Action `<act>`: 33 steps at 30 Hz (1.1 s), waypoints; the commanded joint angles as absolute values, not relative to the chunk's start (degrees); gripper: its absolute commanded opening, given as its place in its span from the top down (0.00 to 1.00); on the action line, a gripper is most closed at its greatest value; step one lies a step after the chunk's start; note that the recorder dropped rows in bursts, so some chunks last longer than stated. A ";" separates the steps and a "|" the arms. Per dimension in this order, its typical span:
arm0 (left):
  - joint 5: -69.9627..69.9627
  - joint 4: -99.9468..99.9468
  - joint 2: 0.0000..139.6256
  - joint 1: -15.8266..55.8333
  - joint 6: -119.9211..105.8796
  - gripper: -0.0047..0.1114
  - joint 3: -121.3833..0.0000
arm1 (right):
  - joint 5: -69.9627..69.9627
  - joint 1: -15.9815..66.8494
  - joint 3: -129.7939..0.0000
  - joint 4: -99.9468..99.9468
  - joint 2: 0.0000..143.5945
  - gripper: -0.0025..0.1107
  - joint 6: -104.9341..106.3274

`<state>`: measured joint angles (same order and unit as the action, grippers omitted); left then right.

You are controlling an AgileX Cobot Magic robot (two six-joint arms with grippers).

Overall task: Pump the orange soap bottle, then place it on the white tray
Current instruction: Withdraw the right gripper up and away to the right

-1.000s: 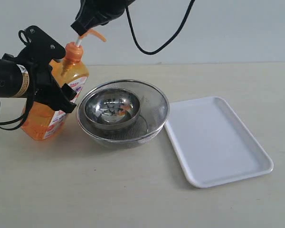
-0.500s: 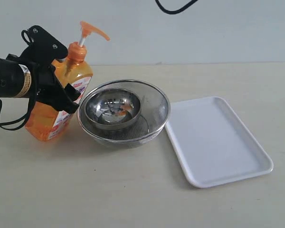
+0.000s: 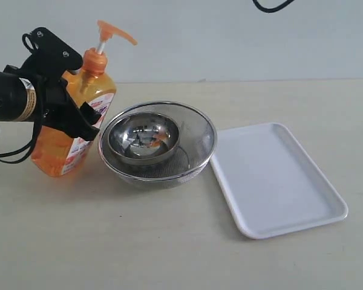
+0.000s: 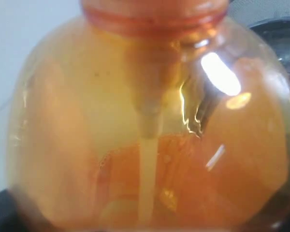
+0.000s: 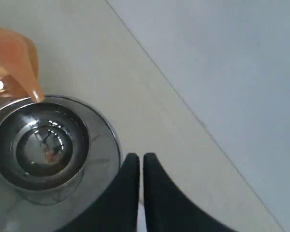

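Note:
The orange soap bottle (image 3: 63,148) stands at the table's left, leaning slightly with its top toward the bowls. Its orange pump head (image 3: 112,33) is raised on the white stem. My left gripper (image 3: 85,92) is shut on the bottle's upper body, one black finger on each side. In the left wrist view the bottle (image 4: 150,145) fills the picture and hides the fingers. The white tray (image 3: 278,181) lies empty at the right. My right gripper (image 5: 141,159) is shut and holds nothing; it hangs high above the table behind the bowls, out of the exterior view. The pump spout (image 5: 17,58) shows in its view.
A steel mesh bowl (image 3: 196,118) holding a smaller steel bowl (image 3: 142,136) sits between the bottle and the tray, close against the bottle. The same bowls (image 5: 38,140) appear below the right gripper. A black cable (image 3: 269,7) hangs at the top.
My right gripper has left the pump head and risen out of the exterior view. The pump head has sprung up. The bottle has shifted slightly left in my left gripper.

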<state>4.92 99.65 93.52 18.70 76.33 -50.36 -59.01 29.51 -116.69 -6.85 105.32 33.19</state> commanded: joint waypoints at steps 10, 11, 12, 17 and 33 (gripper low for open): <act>7.09 99.91 89.54 17.96 76.24 0.92 -50.01 | -69.96 29.13 -115.46 3.82 95.61 0.98 23.82; 6.79 99.79 89.54 17.86 76.24 0.92 -49.85 | -69.96 29.13 -114.00 4.02 94.55 0.98 23.27; 6.76 99.69 89.46 17.86 76.24 0.92 -49.55 | -69.96 29.13 -109.63 5.90 91.41 0.98 21.18; 7.53 99.34 89.17 16.61 76.24 0.92 -49.37 | -61.77 29.13 -85.83 14.33 74.92 0.98 9.99; 6.06 97.62 88.88 15.09 85.16 0.92 -49.37 | -32.83 29.13 -43.77 14.11 45.88 0.98 -10.58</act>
